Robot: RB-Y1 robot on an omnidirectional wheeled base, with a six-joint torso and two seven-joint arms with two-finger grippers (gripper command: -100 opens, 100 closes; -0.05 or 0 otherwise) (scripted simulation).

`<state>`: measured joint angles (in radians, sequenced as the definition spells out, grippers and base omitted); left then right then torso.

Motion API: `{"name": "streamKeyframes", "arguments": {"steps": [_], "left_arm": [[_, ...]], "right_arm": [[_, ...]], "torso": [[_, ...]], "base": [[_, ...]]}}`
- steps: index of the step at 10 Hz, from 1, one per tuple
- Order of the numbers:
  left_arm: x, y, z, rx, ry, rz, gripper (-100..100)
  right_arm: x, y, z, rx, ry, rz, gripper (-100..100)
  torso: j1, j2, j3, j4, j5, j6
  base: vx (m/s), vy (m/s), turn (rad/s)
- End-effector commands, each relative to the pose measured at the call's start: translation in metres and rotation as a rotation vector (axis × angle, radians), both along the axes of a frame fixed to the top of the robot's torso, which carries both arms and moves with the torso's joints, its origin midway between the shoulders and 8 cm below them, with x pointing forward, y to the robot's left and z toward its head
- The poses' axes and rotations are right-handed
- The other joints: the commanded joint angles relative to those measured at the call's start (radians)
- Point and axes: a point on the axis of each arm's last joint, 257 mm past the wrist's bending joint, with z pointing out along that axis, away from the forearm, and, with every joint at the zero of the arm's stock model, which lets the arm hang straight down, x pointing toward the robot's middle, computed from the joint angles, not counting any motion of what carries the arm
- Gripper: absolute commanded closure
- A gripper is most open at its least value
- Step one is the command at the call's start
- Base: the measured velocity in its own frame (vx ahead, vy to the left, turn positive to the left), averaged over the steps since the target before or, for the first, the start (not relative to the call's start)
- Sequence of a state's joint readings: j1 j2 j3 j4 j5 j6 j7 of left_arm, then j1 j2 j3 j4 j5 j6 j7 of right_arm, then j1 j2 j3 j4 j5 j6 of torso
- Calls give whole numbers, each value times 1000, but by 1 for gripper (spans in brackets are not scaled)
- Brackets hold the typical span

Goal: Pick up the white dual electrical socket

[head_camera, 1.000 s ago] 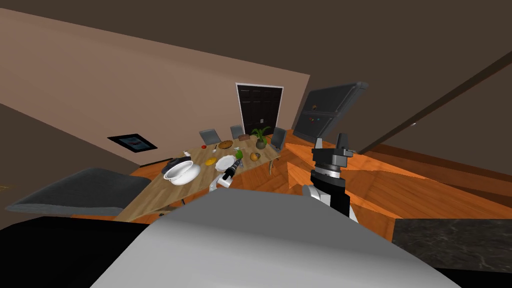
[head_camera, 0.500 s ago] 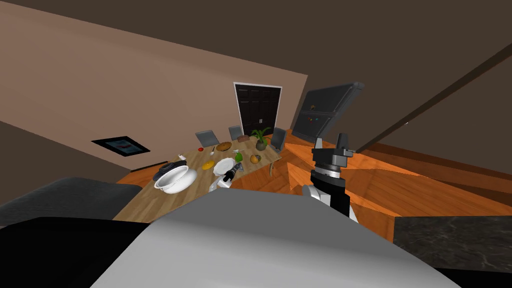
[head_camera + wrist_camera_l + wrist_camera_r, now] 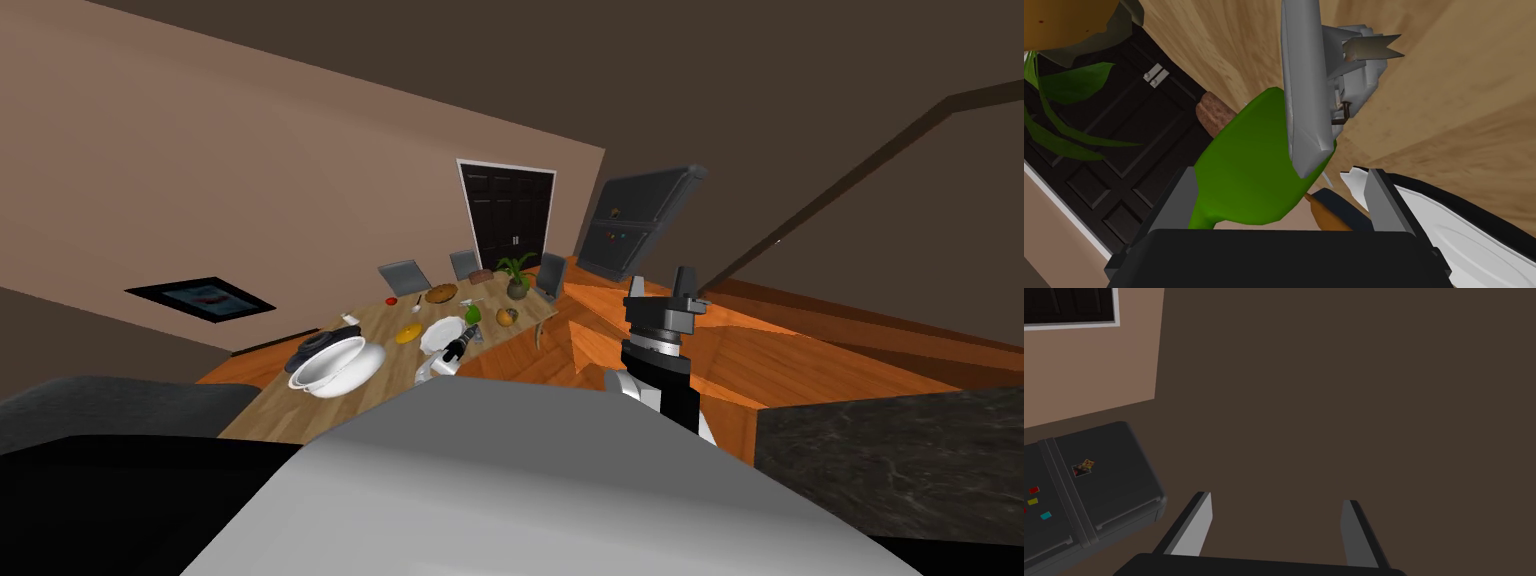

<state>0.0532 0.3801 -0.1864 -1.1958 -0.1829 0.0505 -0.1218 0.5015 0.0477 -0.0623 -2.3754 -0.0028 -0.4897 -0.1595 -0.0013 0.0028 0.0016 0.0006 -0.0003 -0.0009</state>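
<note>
Dual electrical socket (image 3: 1307, 95) stands ahead of the left pincer (image 3: 1280, 172), past its fingertips and not between them. It looks light grey more than white. I see it from the edge: a thin flat plate, with a grey box and some small metal parts on its back side. It is above a wooden table (image 3: 1454, 90); whether it rests on the wood I cannot tell.

The left pincer is spread wide and grips nothing. Its two fingers (image 3: 1380, 200) stand well apart. Seen between the fingers, farther from the pincer than the socket, lies a smooth green object (image 3: 1244, 175). The near end of the socket plate overlaps this green object in the wrist view; I cannot tell if they touch. Just beside one finger is the rim of a white plate (image 3: 1454, 235), and farther off on the table a rounded brown thing shows past the green object. Farther ahead of the pincer are a brown loaf (image 3: 1216, 114), some green leaves (image 3: 1069, 85) and a dark panelled door (image 3: 1119, 150).

The right pincer (image 3: 1276, 499) is held high at the robot's right side, away from the table. Its fingers are also spread apart and hold nothing.
</note>
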Motion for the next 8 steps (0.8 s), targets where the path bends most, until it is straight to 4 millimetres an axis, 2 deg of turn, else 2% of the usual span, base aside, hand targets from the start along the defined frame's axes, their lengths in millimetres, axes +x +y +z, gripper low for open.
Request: {"name": "streamKeyframes", "arguments": {"steps": [1,2,3,6,7,8], "left_arm": [[4,16,-2,2,-2,25,-100],[6,31,-2,2,-4,47,-100],[3,33,-6,4,5,51,-100],[8,76,-5,2,-2,120,-100],[6,77,-7,3,3,122,-100],[8,90,-6,1,-2,145,-100]], "right_arm": [[0,0,0,0,0,0,0],[0,0,0,0,0,0,0],[0,0,0,0,0,0,0],[0,0,0,0,0,0,0],[0,0,0,0,0,0,0],[0,0,0,0,0,0,0]], "torso": [[0,0,0,0,0,0],[-1,0,0,0,0,1],[-1,1,0,0,0,0],[-1,0,0,0,0,1],[-1,1,1,0,0,0],[0,0,0,0,0,0]], "base": [[-53,-27,-167],[-62,-25,-234],[-42,-13,-76],[-59,-30,-220],[-51,-25,-54],[-35,-24,-133]]}}
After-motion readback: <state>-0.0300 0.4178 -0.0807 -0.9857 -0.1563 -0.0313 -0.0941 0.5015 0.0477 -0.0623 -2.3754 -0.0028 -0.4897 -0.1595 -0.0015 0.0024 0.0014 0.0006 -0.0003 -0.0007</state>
